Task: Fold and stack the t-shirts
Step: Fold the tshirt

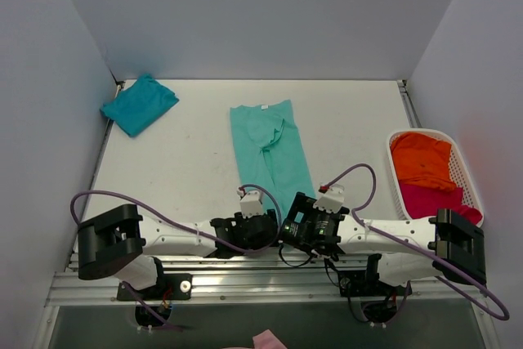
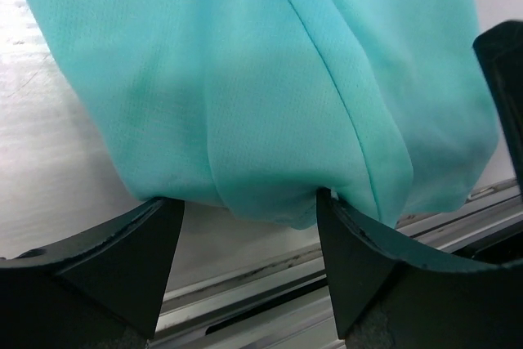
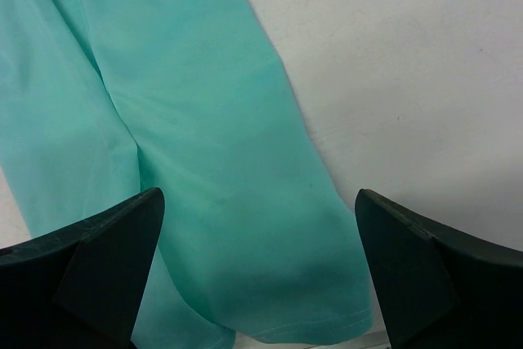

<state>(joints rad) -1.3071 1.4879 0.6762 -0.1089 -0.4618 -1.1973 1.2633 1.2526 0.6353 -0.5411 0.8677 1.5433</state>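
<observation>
Reaching for the near hem of the mint-green t-shirt (image 1: 270, 149), both arms sit low at the table's near edge.

- Shirt: lies mid-table as a long narrow strip, sides already folded in, a seam or fold running its length. White neck label (image 1: 263, 107) at the far end, hem toward the arm bases.
- Left gripper (image 2: 249, 210): jaws apart, not clamped. The hem's left part bulges down between the fingertips and touches both.
- Right gripper (image 3: 257, 198): jaws spread wide, holding nothing. The hem's right corner lies on the table between them.
- Step in hand, by my reading: the crosswise fold, with the lengthwise folds done.
- Next move calls for both jaws to close on the hem corners together, catch every layer, then lift evenly and carry the hem toward the collar. An uneven pinch would likely open the strip.
- Stack: a darker teal t-shirt (image 1: 139, 104) lies folded at the far left corner, well apart, probably where this one goes.
- Waiting: orange t-shirt (image 1: 421, 161) and magenta t-shirt (image 1: 429, 200) in a white basket (image 1: 395, 176) at the right edge.
- Surface: white table (image 1: 180, 161), matte, faintly scuffed; metal rail (image 1: 245, 284) along the near side.
- Room: plain pale walls (image 1: 261, 14) on three sides; purple cables (image 1: 106, 198) loop from the arms.
</observation>
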